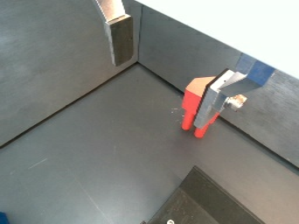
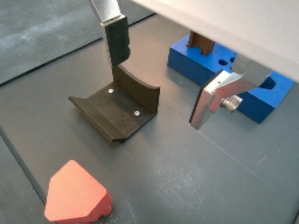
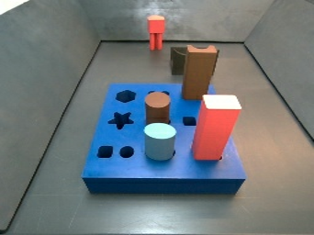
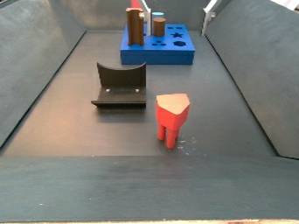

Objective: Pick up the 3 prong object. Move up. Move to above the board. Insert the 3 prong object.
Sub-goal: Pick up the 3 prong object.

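The 3 prong object (image 4: 172,116) is a small red-orange piece standing on its prongs on the dark floor, and it also shows in the other side view (image 3: 156,30). The blue board (image 3: 128,138) with shaped holes lies further along the floor (image 4: 177,51). My gripper (image 1: 167,70) hangs above the floor, open, with nothing between its fingers. In a wrist view the 3 prong object (image 1: 197,103) stands below, partly behind one finger (image 1: 218,98). In the other wrist view the gripper (image 2: 163,70) is over bare floor beside the fixture, with the 3 prong object (image 2: 77,192) off to one side.
The dark fixture (image 4: 119,86) stands between the 3 prong object and the board, off to one side of the gripper (image 2: 117,109). In the board stand a large red block (image 3: 218,127), a brown notched block (image 3: 196,72), a brown cylinder (image 3: 157,106) and a pale blue cylinder (image 3: 161,140). Grey walls enclose the floor.
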